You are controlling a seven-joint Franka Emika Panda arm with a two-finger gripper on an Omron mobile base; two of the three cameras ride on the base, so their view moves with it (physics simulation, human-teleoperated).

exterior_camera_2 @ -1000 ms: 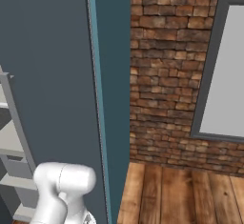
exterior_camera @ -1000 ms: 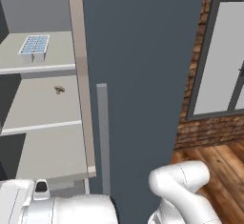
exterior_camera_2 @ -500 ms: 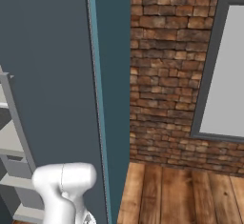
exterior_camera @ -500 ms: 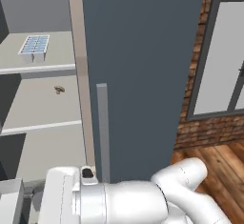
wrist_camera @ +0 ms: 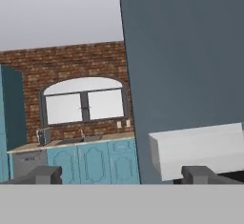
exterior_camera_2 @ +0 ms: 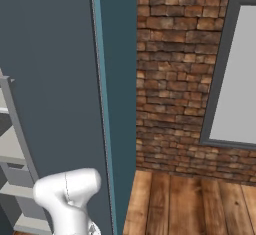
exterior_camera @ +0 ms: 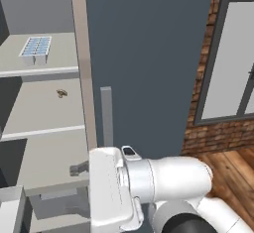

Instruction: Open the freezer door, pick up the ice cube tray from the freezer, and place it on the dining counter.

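Observation:
The freezer [exterior_camera: 44, 128] stands open, showing its pale grey shelves. On the top shelf lies the ice cube tray [exterior_camera: 35, 47], white with pale blue cubes. My arm's white wrist [exterior_camera: 114, 187] hangs low in front of the lower shelf, well below the tray. In the hand view my gripper [wrist_camera: 121, 175] is open, its fingertips [wrist_camera: 40, 174] far apart with nothing between them. It faces the swung-out freezer door [wrist_camera: 186, 66], whose white bin [wrist_camera: 200, 147] sits just beyond the right tip. The dining counter is out of view.
The plain slate-grey door [exterior_camera: 144, 63] with its vertical bar handle [exterior_camera: 106, 115] stands shut right of the shelves. A teal cabinet side [exterior_camera_2: 115, 104], brick wall [exterior_camera_2: 170, 79], window [exterior_camera_2: 235, 64] and wooden floor [exterior_camera_2: 190, 204] lie to the right. Far off stand teal cabinets [wrist_camera: 90, 163] under a sink counter.
The arm has swung up and toward the middle of the left base view, so the wrist now looms large in front of the lower shelves. The tray and doors have not moved.

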